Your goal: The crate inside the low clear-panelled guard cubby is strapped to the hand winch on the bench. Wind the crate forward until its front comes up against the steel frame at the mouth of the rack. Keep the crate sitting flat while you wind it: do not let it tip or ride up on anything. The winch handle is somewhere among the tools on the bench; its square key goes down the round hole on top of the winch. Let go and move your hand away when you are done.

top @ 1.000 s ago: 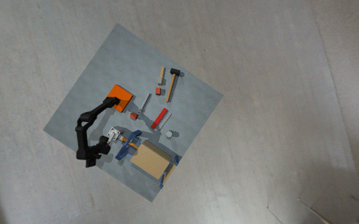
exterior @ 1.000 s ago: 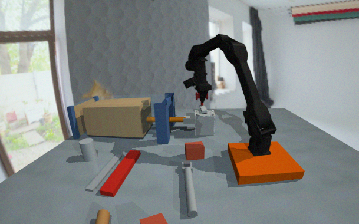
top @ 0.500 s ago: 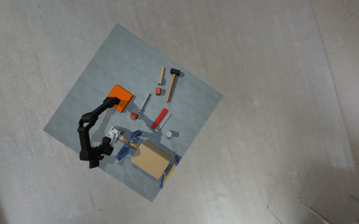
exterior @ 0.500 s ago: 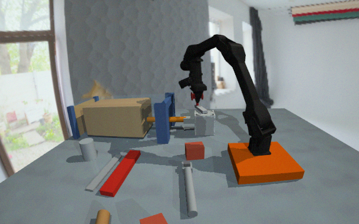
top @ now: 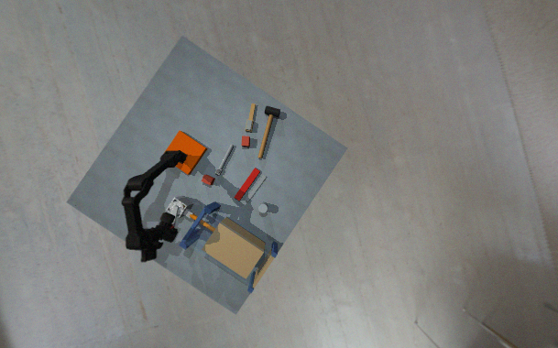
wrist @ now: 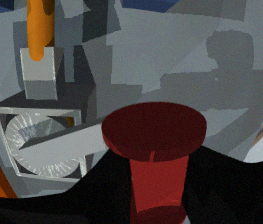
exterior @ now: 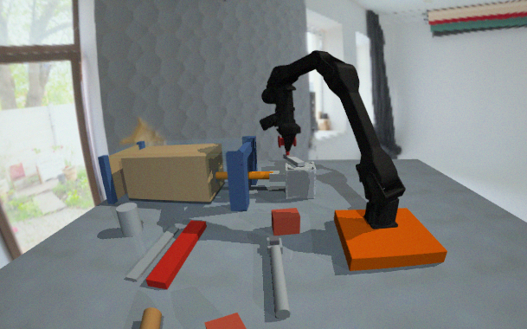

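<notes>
My gripper (exterior: 287, 147) (wrist: 144, 135) is shut on the red knob (wrist: 154, 127) of the winch handle. The handle's flat grey arm (exterior: 293, 160) (wrist: 67, 142) reaches from the knob over the round top of the winch (top: 176, 207) (exterior: 300, 183). Whether its key sits in the hole is hidden. An orange strap (top: 193, 217) (exterior: 259, 175) (wrist: 41, 30) runs from the winch through the blue steel frame (top: 194, 230) (exterior: 238, 183) to the crate (top: 235, 247) (exterior: 166, 179). The tan crate looks flat, with a gap between its front and the frame.
The orange arm base (top: 191, 146) (exterior: 391, 242) stands beside a red block (top: 208, 179) (exterior: 285, 222). A grey wrench-like tool (top: 226, 157) (exterior: 279, 281), a red bar (top: 247, 184) (exterior: 178, 253), a grey cylinder (top: 263, 209) (exterior: 129, 220) and a mallet (top: 267, 135) lie or stand farther out.
</notes>
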